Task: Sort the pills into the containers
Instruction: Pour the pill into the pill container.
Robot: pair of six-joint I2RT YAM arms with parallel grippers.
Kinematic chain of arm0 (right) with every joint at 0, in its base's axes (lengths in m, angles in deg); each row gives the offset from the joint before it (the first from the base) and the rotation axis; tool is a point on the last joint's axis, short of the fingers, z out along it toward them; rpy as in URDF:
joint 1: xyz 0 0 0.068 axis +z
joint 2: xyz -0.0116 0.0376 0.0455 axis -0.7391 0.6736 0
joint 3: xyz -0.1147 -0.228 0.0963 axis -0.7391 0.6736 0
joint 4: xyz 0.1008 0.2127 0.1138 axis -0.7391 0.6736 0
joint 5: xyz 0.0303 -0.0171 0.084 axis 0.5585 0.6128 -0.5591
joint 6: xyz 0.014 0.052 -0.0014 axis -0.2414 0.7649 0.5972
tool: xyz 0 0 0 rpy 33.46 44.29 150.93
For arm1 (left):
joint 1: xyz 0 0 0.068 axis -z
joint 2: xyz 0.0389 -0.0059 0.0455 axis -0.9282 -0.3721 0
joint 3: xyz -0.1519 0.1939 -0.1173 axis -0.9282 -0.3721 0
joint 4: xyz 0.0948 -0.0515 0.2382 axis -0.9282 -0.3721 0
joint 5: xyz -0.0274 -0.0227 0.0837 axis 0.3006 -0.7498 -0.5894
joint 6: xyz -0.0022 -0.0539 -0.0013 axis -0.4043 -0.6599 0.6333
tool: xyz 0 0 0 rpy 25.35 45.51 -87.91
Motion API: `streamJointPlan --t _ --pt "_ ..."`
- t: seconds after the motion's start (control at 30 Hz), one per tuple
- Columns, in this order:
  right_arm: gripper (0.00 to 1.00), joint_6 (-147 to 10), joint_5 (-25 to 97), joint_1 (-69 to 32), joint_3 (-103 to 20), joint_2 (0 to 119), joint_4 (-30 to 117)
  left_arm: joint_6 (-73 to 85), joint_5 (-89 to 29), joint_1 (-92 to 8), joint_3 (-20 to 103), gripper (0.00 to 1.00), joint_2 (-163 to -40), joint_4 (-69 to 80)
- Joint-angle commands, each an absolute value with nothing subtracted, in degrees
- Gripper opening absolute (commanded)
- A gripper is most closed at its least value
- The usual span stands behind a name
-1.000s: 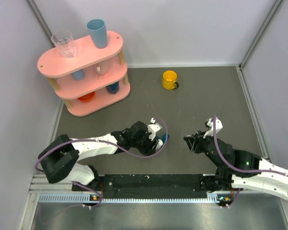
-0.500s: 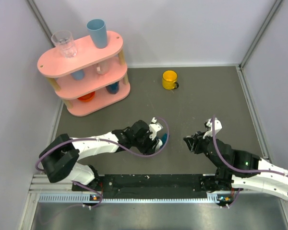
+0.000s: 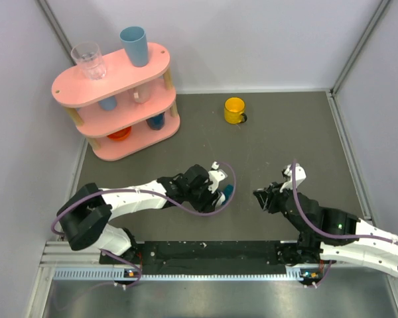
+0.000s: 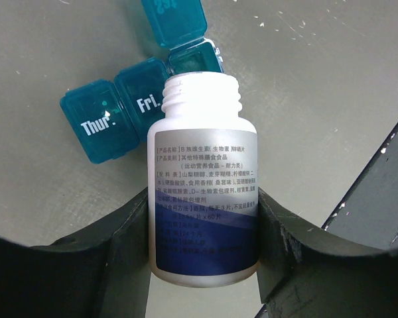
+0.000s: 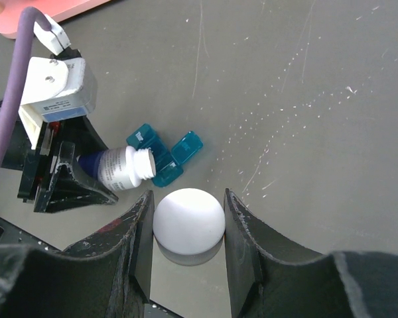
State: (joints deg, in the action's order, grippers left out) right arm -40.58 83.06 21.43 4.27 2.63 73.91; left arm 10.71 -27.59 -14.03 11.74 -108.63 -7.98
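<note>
- Grey bench [image 3: 285, 132] carries teal pill box [image 4: 113, 112].
- Left end effector [image 4: 202, 222] clamps uncapped white bottle [image 4: 202, 165] beside it.
- Right end effector [image 5: 186, 222] clamps white cap [image 5: 188, 215].

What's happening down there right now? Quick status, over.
Left jaws shut on uncapped white bottle, mouth at open compartment of pill box. Right jaws shut on white cap. Nothing blocking.
</note>
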Motion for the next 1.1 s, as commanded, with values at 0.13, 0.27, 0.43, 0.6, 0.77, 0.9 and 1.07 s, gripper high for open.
streamJointPlan --t 0.13,0.27,0.43,0.6,0.77,0.9,1.07 --pt "0.0 -40.21 82.6 20.82 4.65 1.56 72.74 11.87 -28.53 -13.49 14.81 0.0 -109.25 -8.75" --pt "0.0 -40.12 82.59 20.81 4.82 1.38 72.74 11.96 -28.71 -13.22 15.07 0.0 -109.6 -9.45" --pt "0.0 -40.04 82.51 20.81 5.0 1.38 72.74 12.22 -29.06 -13.05 15.95 0.0 -110.04 -10.68" --pt "0.0 -39.95 82.42 20.81 5.17 1.29 72.74 12.31 -29.41 -12.87 16.65 0.0 -110.22 -11.65" --pt "0.0 -39.95 82.24 20.73 5.26 1.12 72.74 12.49 -29.85 -12.78 17.35 0.0 -110.04 -12.88" --pt "0.0 -39.95 82.24 20.64 5.35 1.21 72.74 12.57 -30.03 -12.78 17.45 0.0 -109.69 -13.41" --pt "0.0 -39.86 82.16 20.64 5.53 1.12 72.74 12.66 -29.76 -12.78 17.71 0.0 -109.42 -13.94"
